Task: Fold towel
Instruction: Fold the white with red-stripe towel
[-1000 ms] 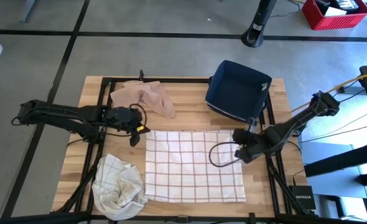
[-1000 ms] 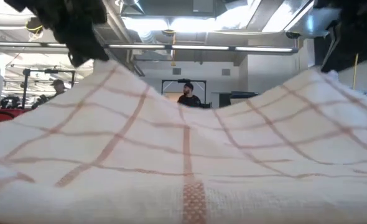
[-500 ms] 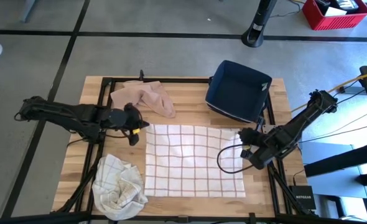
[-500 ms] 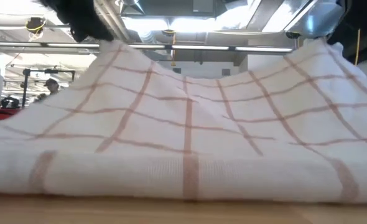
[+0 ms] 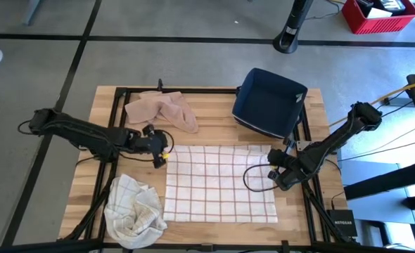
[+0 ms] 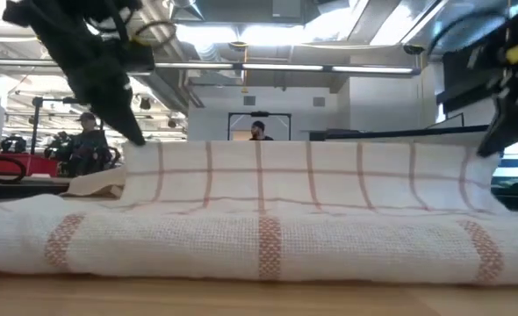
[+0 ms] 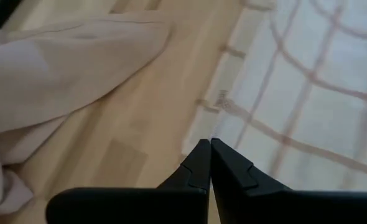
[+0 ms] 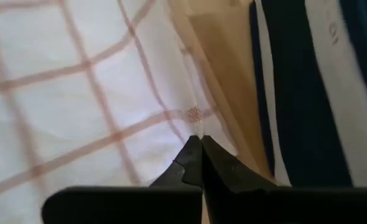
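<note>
A white towel (image 5: 220, 184) with a red-brown check lies spread on the wooden table (image 5: 313, 126). Its near hem (image 6: 268, 250) rests on the wood, and its far edge (image 6: 312, 162) stands raised between my two grippers. My left gripper (image 5: 164, 156) is shut at the towel's far left corner. At the far right corner, my right gripper (image 5: 273, 164) is shut as well. The low view shows the left gripper (image 6: 134, 133) and the right gripper (image 6: 490, 147) coming down at the two ends of the raised edge. My left gripper pinches the towel's far left corner (image 7: 203, 132) between its two shut fingers, slanting down from the table's left side. That corner is lifted a little off the wood. My right gripper pinches the towel's right edge by the far right corner (image 8: 196, 123) between its shut fingers, slanting down from the right. The far edge runs nearly straight between the two holds.
A beige cloth (image 5: 162, 109) lies at the far left and a crumpled checked towel (image 5: 133, 211) at the near left. A dark blue bin (image 5: 269, 102) stands tilted at the far right, close to my right arm. People show in the room behind (image 6: 88, 145).
Both grippers have gone down, staying shut on the towel's far corners. The far edge, held high before, now stands low above the table. The towel has slid a little toward the far edge and lies flatter.
</note>
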